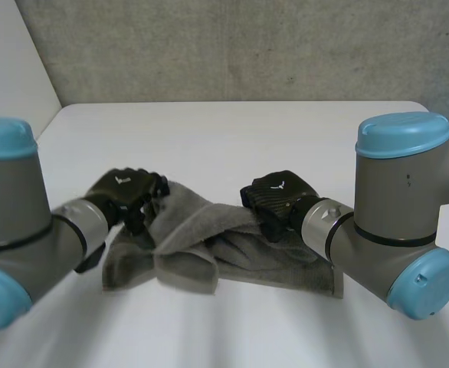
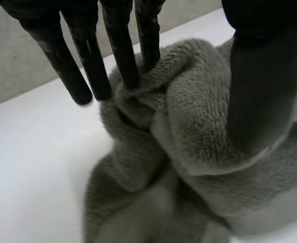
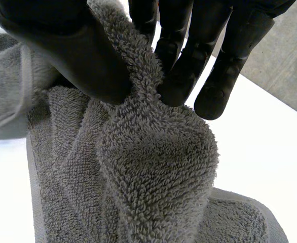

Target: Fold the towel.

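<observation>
1. The left robot hand grasps the towel at its 10 o'clock corner. In the left wrist view, straight fingers pinch a raised ridge of cloth against the thumb.
2. The towel lies bunched on the white surface, mid-view from the head camera, with its 6 o'clock edge flat.
3. The right robot hand grasps the 1 o'clock edge, a thick fold clamped between thumb and fingers.

Risk: both grips appear to hold bunched folds, not single layers. If the robot hands pull unevenly, the slack centre may twist. A ridge may also slip free and drop crumpled.

Clearance: the surface is bare toward 12 o'clock up to its far edge. The 9 o'clock edge of the surface is the nearer limit for the left robot hand. The 6 o'clock side is occupied by the arms.
</observation>
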`<action>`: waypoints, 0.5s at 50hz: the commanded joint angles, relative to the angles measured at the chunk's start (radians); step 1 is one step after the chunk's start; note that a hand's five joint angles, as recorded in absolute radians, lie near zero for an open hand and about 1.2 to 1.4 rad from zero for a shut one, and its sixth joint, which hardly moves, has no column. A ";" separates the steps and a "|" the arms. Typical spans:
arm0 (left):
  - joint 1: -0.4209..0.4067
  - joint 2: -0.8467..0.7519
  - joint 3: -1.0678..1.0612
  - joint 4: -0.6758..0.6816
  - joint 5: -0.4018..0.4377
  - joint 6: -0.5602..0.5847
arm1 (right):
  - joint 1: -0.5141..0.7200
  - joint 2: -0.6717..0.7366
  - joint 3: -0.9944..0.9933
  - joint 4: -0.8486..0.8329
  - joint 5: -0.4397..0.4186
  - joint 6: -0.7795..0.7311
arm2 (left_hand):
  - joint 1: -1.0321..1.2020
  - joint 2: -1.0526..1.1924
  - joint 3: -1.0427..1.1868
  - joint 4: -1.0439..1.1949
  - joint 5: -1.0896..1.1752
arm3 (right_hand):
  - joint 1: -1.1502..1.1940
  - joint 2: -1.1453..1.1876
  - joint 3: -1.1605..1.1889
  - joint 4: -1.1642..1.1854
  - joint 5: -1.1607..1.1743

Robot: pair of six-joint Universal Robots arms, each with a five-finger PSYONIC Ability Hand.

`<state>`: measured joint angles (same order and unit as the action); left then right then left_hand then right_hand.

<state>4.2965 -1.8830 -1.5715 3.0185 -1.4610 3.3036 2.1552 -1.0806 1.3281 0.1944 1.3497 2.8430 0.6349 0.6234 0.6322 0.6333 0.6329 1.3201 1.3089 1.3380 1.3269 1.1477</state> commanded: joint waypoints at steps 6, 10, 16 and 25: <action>-0.061 -0.059 -0.042 0.137 -0.133 -0.047 | 0.002 0.001 0.020 -0.004 0.000 0.000 | 0.034 0.045 0.036 0.035 -0.139 | 0.076 0.087 0.058 0.069 0.074; -0.064 -0.088 -0.027 0.146 -0.136 -0.047 | 0.000 0.002 0.028 -0.004 0.000 0.000 | -0.028 -0.016 -0.025 -0.026 -0.200 | 0.076 0.087 0.058 0.069 0.074; -0.089 -0.108 -0.024 0.137 -0.140 -0.047 | -0.001 0.002 0.037 -0.018 0.000 -0.002 | -0.245 -0.233 -0.242 -0.243 -0.417 | 0.076 0.087 0.058 0.069 0.074; -0.124 -0.051 -0.085 0.125 -0.140 -0.045 | -0.005 0.014 0.033 -0.024 0.005 -0.001 | -0.410 -0.398 -0.407 -0.408 -0.582 | 0.076 0.087 0.058 0.069 0.074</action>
<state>4.1876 -1.9754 -1.6178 3.1498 -1.6031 3.2567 2.1535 -1.0759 1.3659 0.1728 1.3512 2.8410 0.3114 0.3090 0.2998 0.3146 0.2787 1.3202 1.3089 1.3381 1.3269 1.1478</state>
